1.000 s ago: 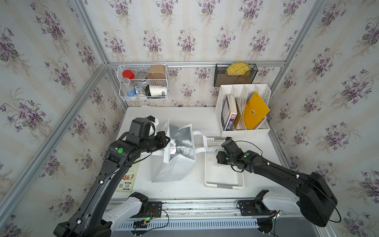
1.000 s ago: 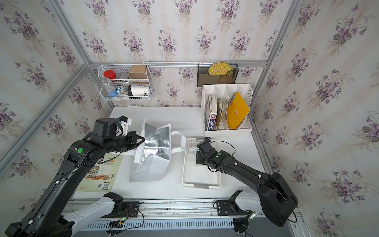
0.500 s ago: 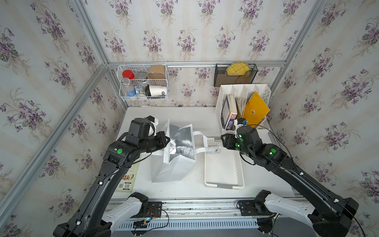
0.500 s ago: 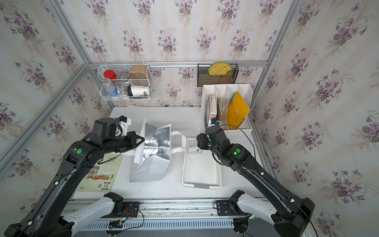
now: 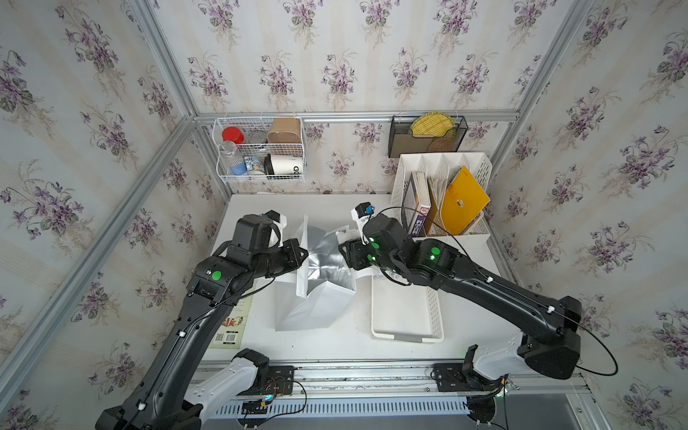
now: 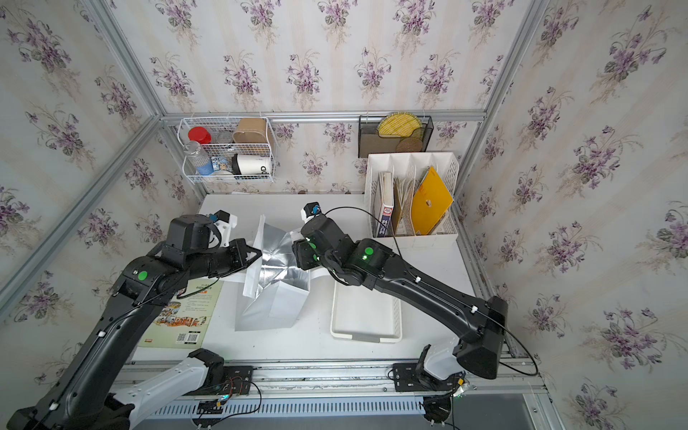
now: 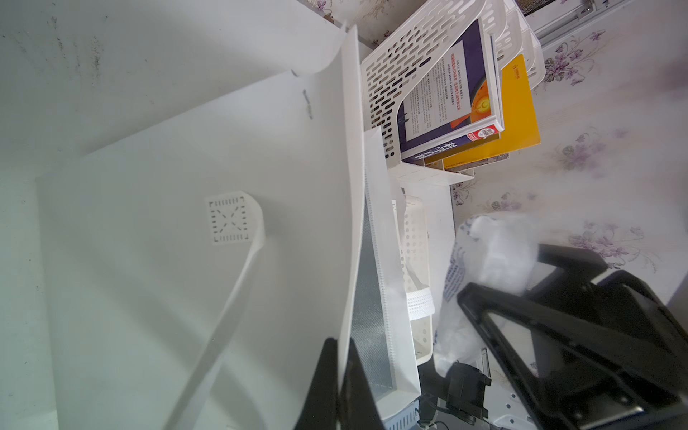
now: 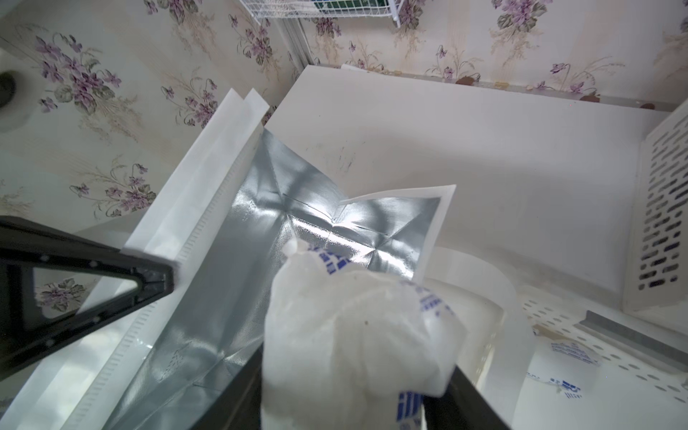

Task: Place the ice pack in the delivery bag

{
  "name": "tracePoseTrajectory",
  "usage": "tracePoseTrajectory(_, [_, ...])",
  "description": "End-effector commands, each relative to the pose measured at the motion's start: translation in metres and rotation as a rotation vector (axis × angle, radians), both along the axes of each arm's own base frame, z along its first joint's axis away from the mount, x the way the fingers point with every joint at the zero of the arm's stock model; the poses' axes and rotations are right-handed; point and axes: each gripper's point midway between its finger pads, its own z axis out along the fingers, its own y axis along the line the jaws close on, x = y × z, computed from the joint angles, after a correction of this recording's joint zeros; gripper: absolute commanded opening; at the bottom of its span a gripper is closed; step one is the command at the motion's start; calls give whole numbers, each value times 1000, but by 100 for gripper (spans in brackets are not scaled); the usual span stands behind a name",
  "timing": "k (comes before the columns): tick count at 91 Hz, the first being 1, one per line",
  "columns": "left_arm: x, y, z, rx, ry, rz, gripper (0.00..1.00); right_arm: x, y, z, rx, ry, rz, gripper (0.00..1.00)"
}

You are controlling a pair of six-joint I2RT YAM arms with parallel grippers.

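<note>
Ice pack (image 8: 353, 335) clamped in our right end effector (image 5: 346, 251), left end effector (image 5: 303, 257) pinching the delivery bag (image 5: 316, 301) rim: we should centre over the foil mouth before releasing.

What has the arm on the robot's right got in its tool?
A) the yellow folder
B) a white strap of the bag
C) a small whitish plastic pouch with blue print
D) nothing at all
C: the right wrist view shows the small whitish plastic pouch with blue print clamped in the right tool, at the open top of the tall white bag with silver foil lining.
</note>
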Motion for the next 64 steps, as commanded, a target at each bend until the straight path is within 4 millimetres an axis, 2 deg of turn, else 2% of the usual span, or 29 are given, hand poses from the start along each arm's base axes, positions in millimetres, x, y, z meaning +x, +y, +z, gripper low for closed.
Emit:
tracePoseTrajectory(1, [0, 3, -1, 18, -11, 2, 0, -4, 22, 3, 9, -11, 69, 46])
tracePoseTrajectory(26, [0, 4, -1, 16, -12, 8, 0, -16, 47, -30, -57, 40, 140, 47])
tracePoseTrajectory(64, [-2, 5, -3, 18, -8, 11, 0, -24, 69, -91, -129, 145, 192, 52])
